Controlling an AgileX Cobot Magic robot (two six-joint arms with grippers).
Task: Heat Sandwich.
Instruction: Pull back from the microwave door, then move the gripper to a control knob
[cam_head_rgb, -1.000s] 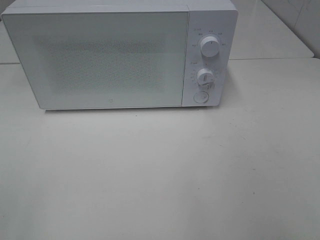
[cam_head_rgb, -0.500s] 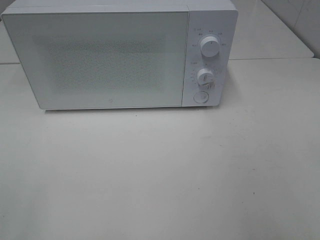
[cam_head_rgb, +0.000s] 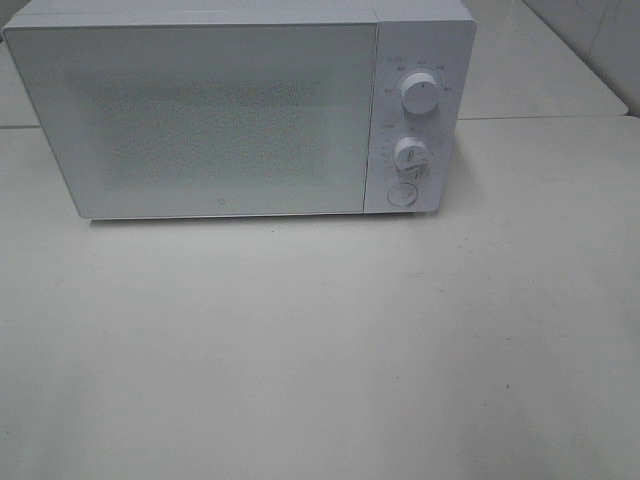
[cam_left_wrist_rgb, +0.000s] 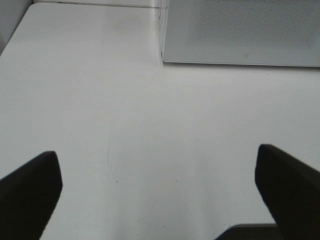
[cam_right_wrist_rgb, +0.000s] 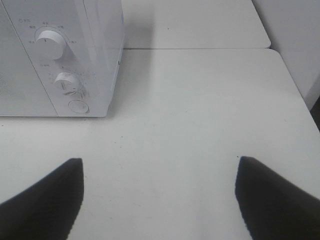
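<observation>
Your left claw and right claw hang open, holding nothing. No sandwich shows; it may sit behind the shut microwave door. Opening that door looks like your next job.

High frontal overview, low wrist views, all facing microwave

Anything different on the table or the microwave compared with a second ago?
Nothing visibly changed. The microwave stands on the table with its door shut, as before, and no arm enters the high view. The left gripper and right gripper hang open above the table, holding nothing.
</observation>
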